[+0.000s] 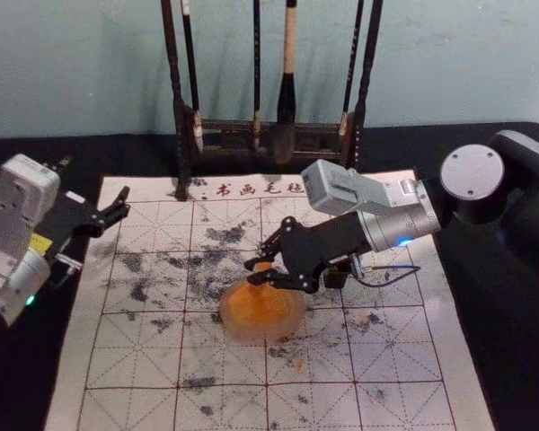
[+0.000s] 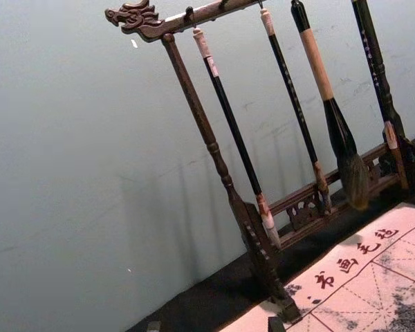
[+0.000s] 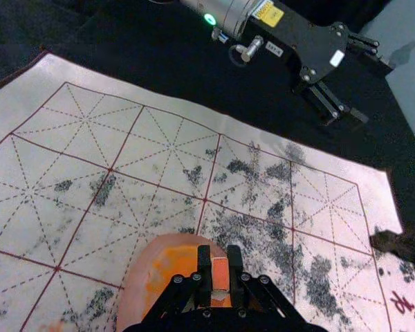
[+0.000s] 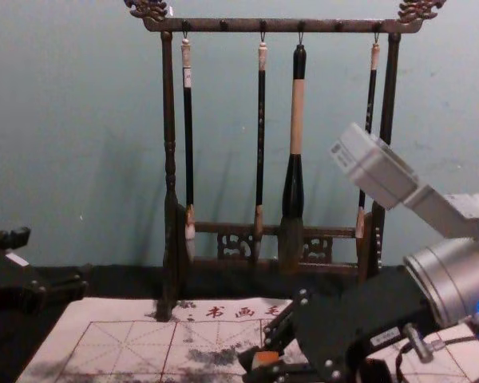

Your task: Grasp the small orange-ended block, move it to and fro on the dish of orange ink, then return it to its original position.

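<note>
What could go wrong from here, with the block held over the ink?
The block sits between the right gripper's narrow fingertips, so sideways drag might twist it or work it loose. The fingertips hang close over the ink, so a low stroke could smear them. The dish rests on the mat with nothing visible bracing it, so it could slide as the block rubs.
</note>
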### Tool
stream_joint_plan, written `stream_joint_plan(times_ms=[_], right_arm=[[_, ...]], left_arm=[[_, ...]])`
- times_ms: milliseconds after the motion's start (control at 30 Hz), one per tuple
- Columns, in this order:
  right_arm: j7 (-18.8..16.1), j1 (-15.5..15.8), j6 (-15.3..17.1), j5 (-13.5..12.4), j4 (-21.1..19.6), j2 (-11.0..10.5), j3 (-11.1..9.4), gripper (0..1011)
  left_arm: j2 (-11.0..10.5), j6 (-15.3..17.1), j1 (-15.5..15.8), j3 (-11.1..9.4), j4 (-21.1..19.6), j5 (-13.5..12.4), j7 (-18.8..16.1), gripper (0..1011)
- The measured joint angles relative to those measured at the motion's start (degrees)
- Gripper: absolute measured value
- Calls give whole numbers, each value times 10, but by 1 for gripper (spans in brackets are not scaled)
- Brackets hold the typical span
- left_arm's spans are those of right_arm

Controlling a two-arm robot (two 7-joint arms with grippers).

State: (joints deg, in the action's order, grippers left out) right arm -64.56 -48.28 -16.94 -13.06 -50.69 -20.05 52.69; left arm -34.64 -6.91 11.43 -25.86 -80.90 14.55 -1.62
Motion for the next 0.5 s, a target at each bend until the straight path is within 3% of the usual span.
stream_joint_plan(times_ms=[500], right_arm=[[8, 13, 12, 2, -31, -27, -8, 133]], left_arm=[[0, 0, 0, 0, 0, 0, 0, 1001]])
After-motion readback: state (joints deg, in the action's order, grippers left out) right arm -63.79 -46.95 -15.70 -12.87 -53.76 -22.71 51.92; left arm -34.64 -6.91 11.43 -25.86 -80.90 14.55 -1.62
